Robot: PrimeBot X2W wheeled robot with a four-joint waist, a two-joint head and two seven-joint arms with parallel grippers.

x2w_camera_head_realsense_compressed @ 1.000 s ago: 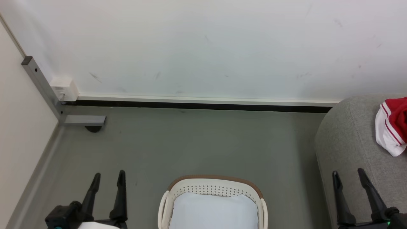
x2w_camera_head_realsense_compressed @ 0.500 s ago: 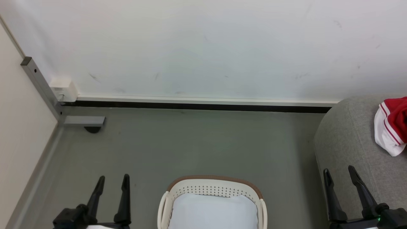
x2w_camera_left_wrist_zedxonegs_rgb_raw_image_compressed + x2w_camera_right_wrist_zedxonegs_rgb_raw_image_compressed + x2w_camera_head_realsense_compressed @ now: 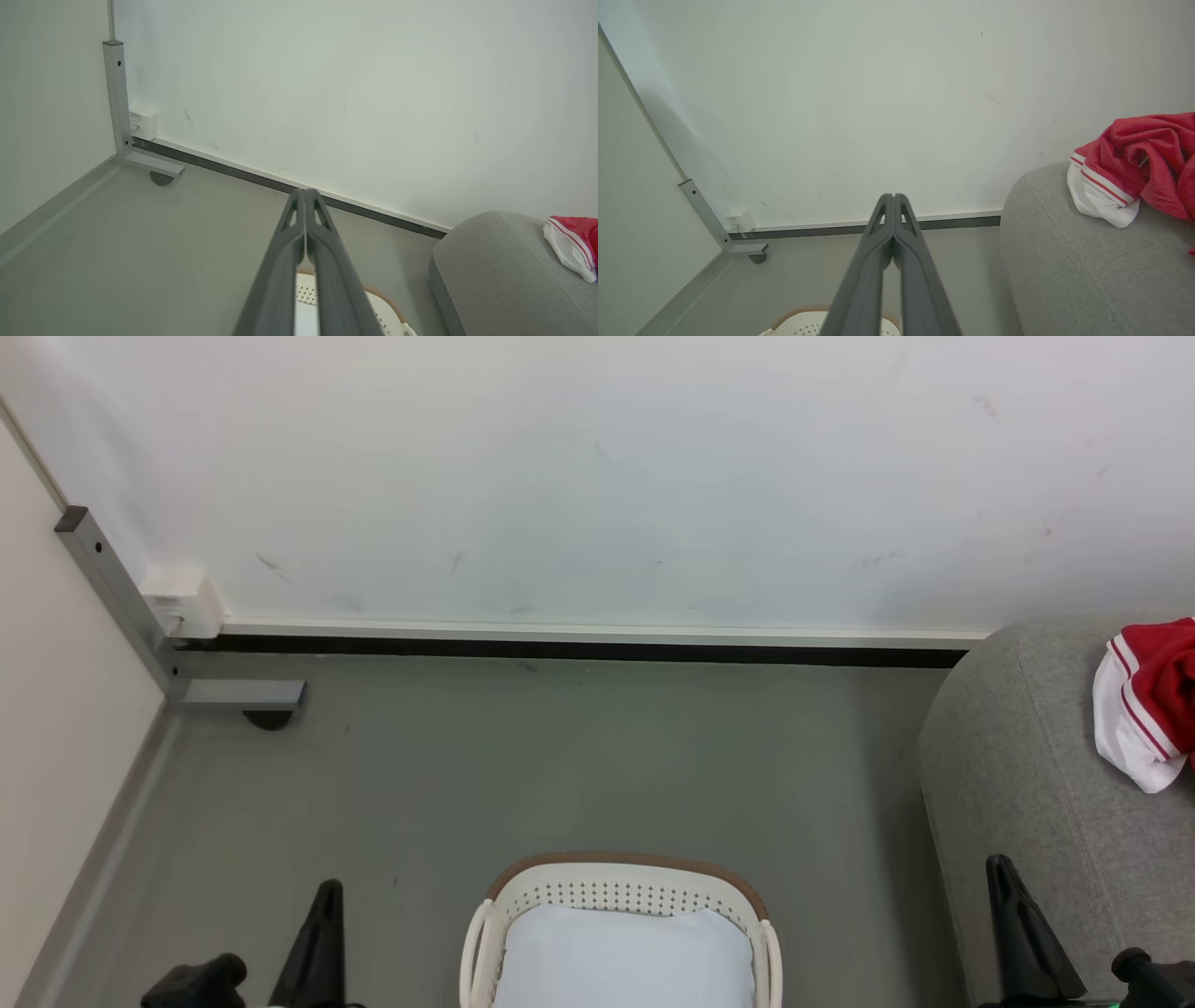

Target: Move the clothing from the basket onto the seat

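Clothing: a crumpled red garment (image 3: 1134, 172) with a white panel and red-white striped trim along its edge. It lies on top of the seat, near the seat's rounded left end, and runs off the right border of each view.
Seat: large, light-grey fabric upholstery (image 3: 1027, 784) with padded, rounded edges. It stands on the floor to the right of the basket and close to the wall.
Basket: cream-white plastic (image 3: 625, 863) with rows of small holes, a brown rim band and side handles. Its inside shows a pale flat bottom. It sits on the floor at the lower middle of my head view, between my two grippers and apart from the seat.
Left gripper: my left gripper (image 3: 304, 193) has its two dark fingers pressed together along their length, with nothing between them. It hangs above the floor to the left of the basket.
Right gripper: my right gripper (image 3: 893, 196) is likewise pressed together on nothing. In the head view it stands in front of the seat's near left edge.
Floor: grey-green (image 3: 560, 756), and a strip of it lies between basket and seat.
Wall: pale, lightly scuffed (image 3: 597, 476), with a black skirting strip (image 3: 579, 651) at its foot.
Corner: a grey metal post (image 3: 103, 579) leans up the left panel, ending in a flat foot (image 3: 238, 693) on the floor, with a small white box (image 3: 182, 602) beside it.
In the way: the seat's rounded left end rises between the basket and the clothing.
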